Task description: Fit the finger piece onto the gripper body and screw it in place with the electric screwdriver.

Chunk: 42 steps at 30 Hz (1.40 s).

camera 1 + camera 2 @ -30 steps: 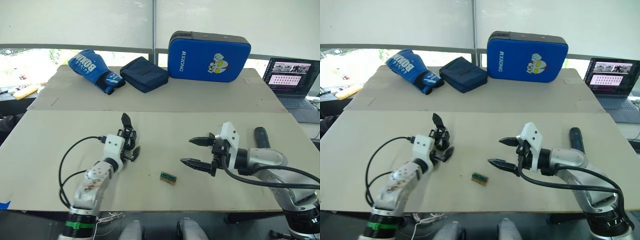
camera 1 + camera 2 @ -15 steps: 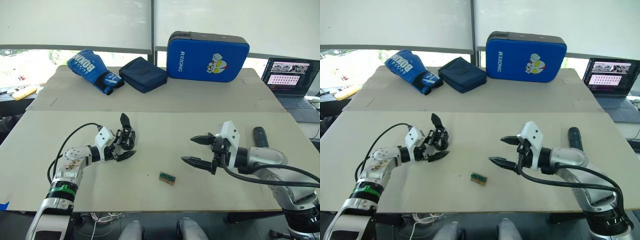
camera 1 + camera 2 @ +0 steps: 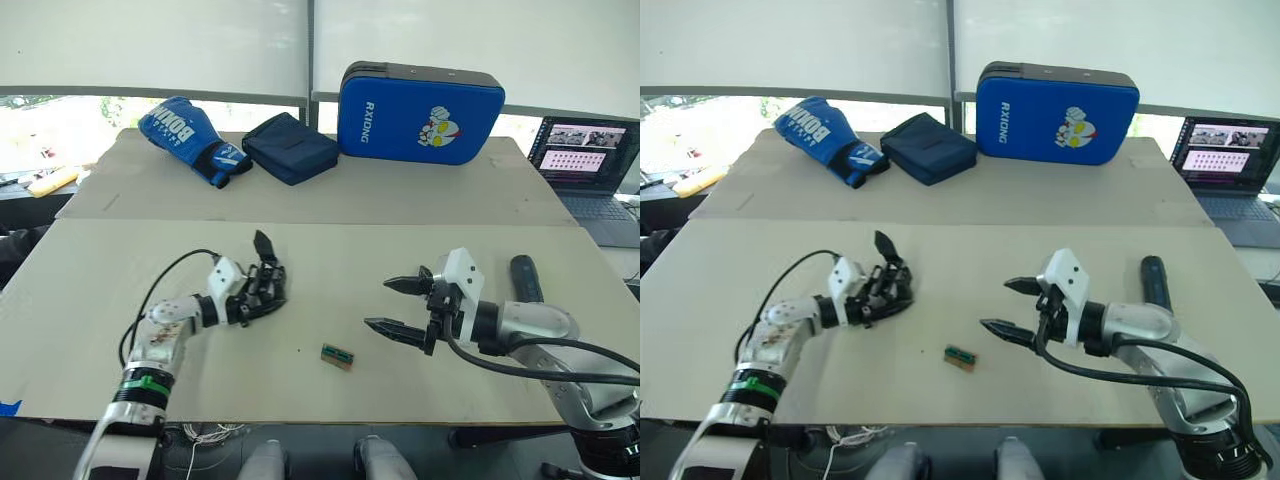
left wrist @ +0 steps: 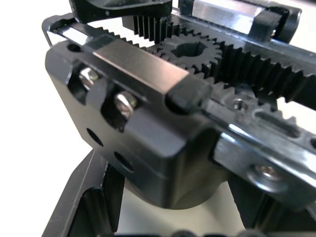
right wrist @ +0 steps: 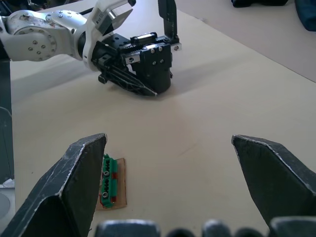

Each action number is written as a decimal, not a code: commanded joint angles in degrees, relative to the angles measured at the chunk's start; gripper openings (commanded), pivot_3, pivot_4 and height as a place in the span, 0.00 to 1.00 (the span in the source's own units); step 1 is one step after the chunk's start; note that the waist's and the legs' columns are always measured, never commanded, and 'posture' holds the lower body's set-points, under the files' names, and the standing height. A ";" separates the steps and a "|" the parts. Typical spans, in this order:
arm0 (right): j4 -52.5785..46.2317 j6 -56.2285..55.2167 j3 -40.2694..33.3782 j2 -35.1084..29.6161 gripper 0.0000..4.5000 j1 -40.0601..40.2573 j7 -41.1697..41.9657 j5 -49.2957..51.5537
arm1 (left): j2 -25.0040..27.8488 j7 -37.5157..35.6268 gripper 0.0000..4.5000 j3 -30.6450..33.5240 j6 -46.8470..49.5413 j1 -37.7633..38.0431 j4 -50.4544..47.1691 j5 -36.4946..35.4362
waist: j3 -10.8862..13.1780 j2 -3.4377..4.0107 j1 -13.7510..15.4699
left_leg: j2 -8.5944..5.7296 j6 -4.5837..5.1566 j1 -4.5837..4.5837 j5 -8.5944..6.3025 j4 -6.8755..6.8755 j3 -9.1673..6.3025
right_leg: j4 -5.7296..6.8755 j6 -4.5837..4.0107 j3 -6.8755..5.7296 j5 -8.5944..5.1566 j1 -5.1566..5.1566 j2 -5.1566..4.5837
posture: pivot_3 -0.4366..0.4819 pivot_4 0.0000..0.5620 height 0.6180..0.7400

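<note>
"RXIONG" on blue pad [image 3: 420, 100]

Both arms are silver-grey metal with white wrist housings and pointed black fingers. A black cable [image 3: 150, 300] loops along the left arm, which wears a green band [image 3: 140, 383]. A thicker black cable [image 3: 540, 350] trails the right arm.

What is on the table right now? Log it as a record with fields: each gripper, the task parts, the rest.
left gripper: shut on the gripper body, which rests on the table
gripper body: one pointed black finger pointing up
right gripper: open, holding nothing, above the table
electric screwdriver: lying on the table beyond the right arm
green-topped block: on the table between the two grippers, touched by neither
far side of table: boxing glove, dark blue pouch, blue pad, laptop
</note>
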 commanded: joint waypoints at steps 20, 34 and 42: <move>-3.50 -1.11 -3.62 -0.63 1.00 3.84 -4.32 0.06 | -9.26 16.81 0.83 -9.62 10.21 0.09 -8.73 9.16 | 0.00 -0.01 -1.28 | 0.05 0.00 0.14 0.00 -0.16 0.01 | 0.00 -0.05 0.03 0.00 0.01 0.13 | 0.48 0.27 1.00; 5.28 16.86 -3.64 -13.73 1.00 -14.16 -0.29 5.97 | 13.92 -6.66 0.98 1.85 26.91 4.76 -31.46 -12.84 | 0.22 0.13 -1.96 | 0.13 0.00 0.32 0.00 -0.14 0.09 | 0.10 -0.12 0.09 -0.04 0.06 0.15 | 0.48 0.27 1.00; 31.77 43.46 11.15 -7.81 1.00 -42.52 -6.15 -0.55 | 24.46 -12.90 0.98 6.82 40.06 -3.40 -41.50 -28.40 | 0.25 0.14 -1.74 | 0.15 0.01 0.25 0.00 -0.24 0.02 | 0.01 -0.25 -0.06 -0.11 0.01 0.19 | 0.48 0.27 1.00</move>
